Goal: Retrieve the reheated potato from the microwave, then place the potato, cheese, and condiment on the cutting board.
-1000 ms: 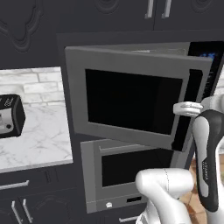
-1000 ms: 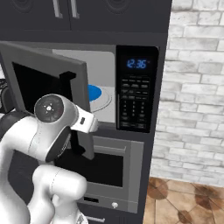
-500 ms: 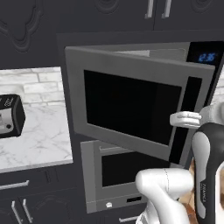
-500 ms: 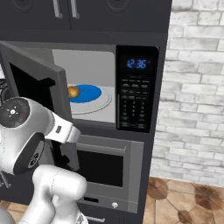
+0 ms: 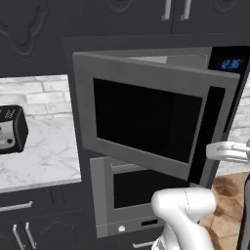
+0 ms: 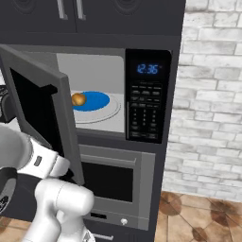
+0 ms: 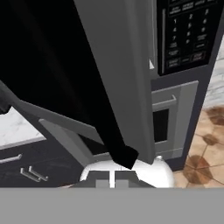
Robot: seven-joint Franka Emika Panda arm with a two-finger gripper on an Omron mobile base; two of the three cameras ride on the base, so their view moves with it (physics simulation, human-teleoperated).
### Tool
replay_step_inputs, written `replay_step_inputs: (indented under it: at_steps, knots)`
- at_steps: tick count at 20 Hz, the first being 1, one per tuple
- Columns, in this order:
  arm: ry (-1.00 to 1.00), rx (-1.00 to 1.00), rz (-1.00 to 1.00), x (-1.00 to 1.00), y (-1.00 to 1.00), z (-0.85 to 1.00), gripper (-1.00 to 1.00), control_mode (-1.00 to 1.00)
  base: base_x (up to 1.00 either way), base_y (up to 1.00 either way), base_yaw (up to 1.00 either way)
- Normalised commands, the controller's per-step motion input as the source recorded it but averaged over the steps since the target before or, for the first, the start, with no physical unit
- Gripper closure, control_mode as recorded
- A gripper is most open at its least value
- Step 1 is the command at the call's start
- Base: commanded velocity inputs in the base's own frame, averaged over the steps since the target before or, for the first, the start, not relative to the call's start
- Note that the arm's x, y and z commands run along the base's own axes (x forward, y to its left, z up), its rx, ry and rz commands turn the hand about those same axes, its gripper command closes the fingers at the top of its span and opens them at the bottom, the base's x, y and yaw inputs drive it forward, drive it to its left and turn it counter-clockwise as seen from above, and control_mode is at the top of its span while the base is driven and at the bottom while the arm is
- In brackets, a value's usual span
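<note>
Dark kitchen wall unit: microwave (image 6: 142, 94) door open, potato (image 6: 78, 99) inside on blue plate (image 6: 94, 100); fingers' state indiscernible.

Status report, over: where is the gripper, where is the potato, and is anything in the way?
Gripper low near door edge, state unclear. Potato on blue plate inside microwave, untouched. Open door stands between arm and cavity.

Flat, even rendered light (no glare), sharp throughout, faint shadows.
</note>
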Motion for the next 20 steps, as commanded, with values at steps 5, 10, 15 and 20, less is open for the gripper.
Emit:
replay_step_inputs:
  at_steps: [5, 10, 15, 20]
  knots:
    - [0.08, 0.0, 0.0, -0.36, -0.01, 0.1, -1.0, -1.0, 0.0, 0.0, 0.0]
    - [0.09, 0.0, 0.0, -0.23, -0.47, 0.19, -1.0, -1.0, 0.0, 0.0, 0.0]
    - [0.07, 0.05, 0.0, -0.17, -0.6, 0.23, -1.0, -1.0, 0.0, 0.0, 0.0]
    - [0.14, 0.1, 0.0, 0.06, -0.43, 0.11, -1.0, -1.0, 0.0, 0.0, 0.0]
